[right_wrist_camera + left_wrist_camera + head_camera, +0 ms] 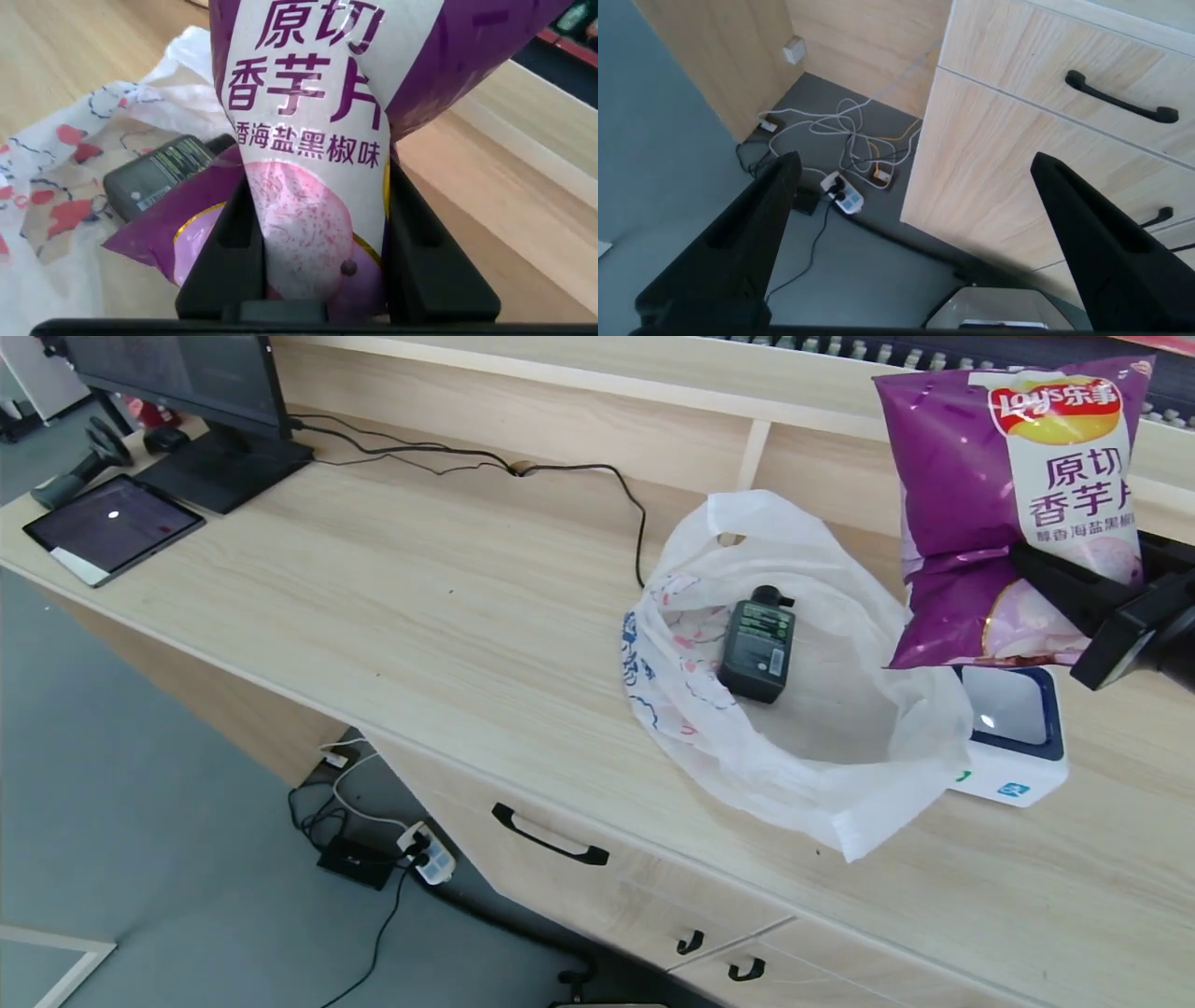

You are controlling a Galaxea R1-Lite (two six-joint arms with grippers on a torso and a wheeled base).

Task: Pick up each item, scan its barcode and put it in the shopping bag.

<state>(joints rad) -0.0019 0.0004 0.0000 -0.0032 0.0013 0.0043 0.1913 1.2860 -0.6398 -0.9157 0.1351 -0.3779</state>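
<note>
The left gripper is held wide open and empty, well below the shopping bag by the drawer fronts, and a dark bottle is already laid inside the bag. Just right of the bag, the purple chip packet is clamped at its lower end by the right gripper above the scanner, and carrying it to the bag is judged the step in hand. The packet must be carried left and released over the bag's mouth.

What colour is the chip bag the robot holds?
The chip bag is purple with a white panel; head view shows it best.
</note>
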